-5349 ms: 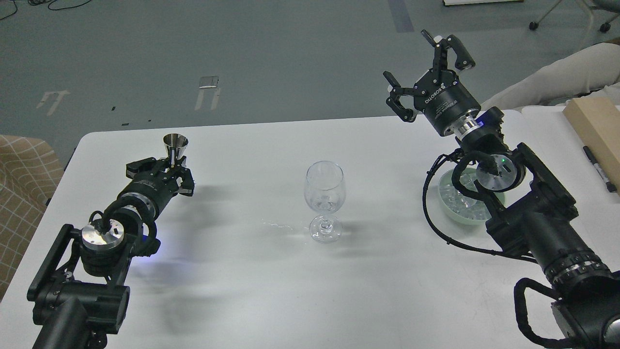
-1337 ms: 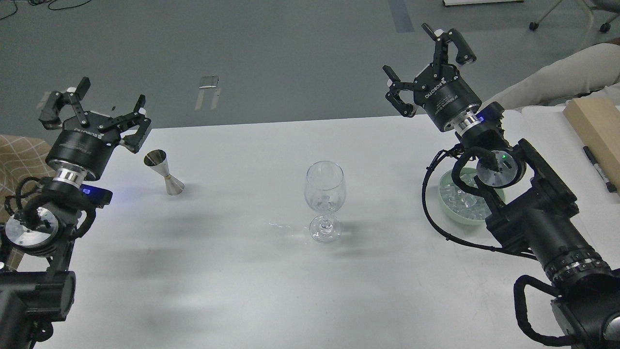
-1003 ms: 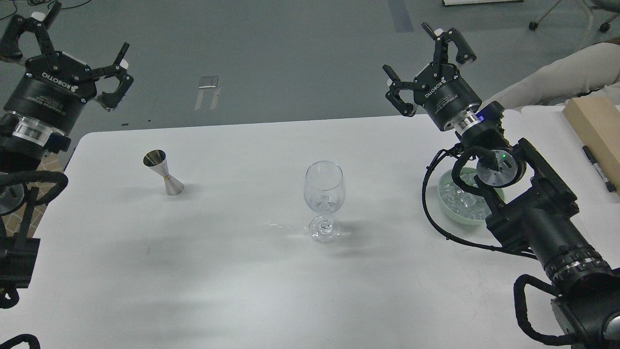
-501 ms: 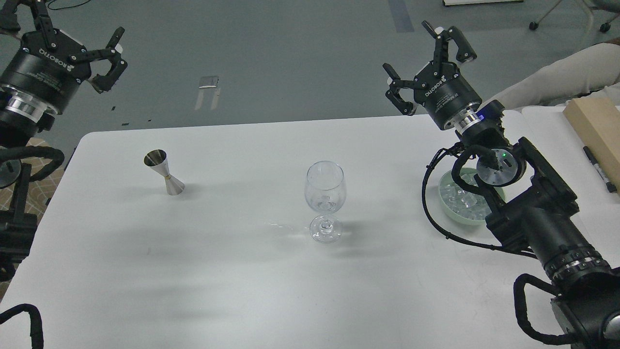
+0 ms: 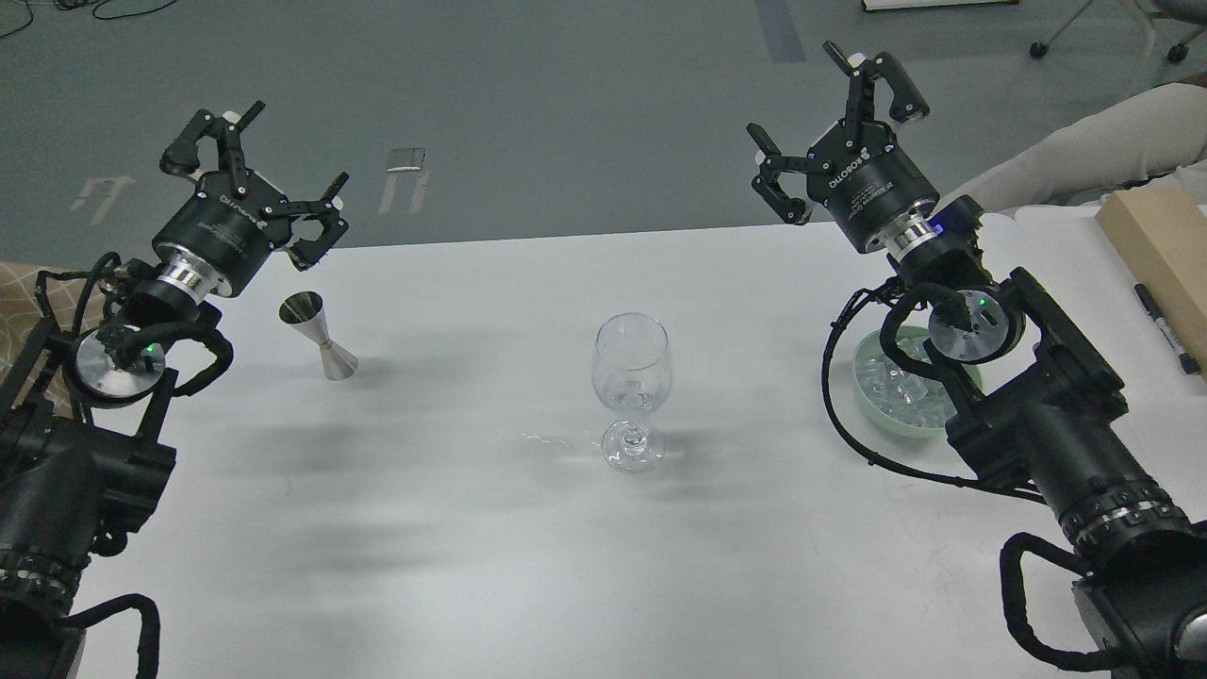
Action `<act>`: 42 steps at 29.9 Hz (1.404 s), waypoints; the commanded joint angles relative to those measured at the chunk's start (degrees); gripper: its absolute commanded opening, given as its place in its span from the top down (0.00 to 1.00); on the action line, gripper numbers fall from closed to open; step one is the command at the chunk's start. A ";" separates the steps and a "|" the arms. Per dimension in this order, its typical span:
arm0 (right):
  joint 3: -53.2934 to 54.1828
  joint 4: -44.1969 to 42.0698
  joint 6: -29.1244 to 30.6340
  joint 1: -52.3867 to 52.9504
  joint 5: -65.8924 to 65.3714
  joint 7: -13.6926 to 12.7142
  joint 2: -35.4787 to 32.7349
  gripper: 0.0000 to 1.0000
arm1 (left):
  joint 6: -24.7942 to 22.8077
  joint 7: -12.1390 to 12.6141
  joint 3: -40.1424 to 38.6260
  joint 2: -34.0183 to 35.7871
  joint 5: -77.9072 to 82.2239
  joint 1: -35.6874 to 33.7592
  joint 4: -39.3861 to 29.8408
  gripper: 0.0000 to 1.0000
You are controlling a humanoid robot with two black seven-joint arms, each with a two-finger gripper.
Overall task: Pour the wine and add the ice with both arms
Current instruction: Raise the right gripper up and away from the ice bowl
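Note:
A clear stemmed wine glass (image 5: 633, 387) stands upright mid-table with a little clear content at its bottom. A steel jigger (image 5: 317, 335) stands on the table at the left. Clear ice cubes (image 5: 903, 391) lie heaped in a pale green bowl (image 5: 872, 410) at the right, partly hidden by my right arm. My left gripper (image 5: 253, 179) is open and empty, raised above and behind the jigger. My right gripper (image 5: 834, 118) is open and empty, raised over the table's far right edge, above the bowl.
The white table (image 5: 471, 528) carries a small wet smear (image 5: 542, 439) left of the glass foot. A wooden block (image 5: 1165, 255) and a black pen (image 5: 1166, 330) lie at the far right. A checked chair (image 5: 19, 283) stands at the left edge.
My left arm set the jigger down, let go, swung up and left, and has now come back down toward the jigger. The right arm has hardly moved.

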 commanded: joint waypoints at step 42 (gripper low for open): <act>-0.89 0.14 0.00 3.64 0.00 -0.25 0.00 0.01 | 0.01 -1.13 3.93 0.11 1.12 -1.42 -2.01 0.02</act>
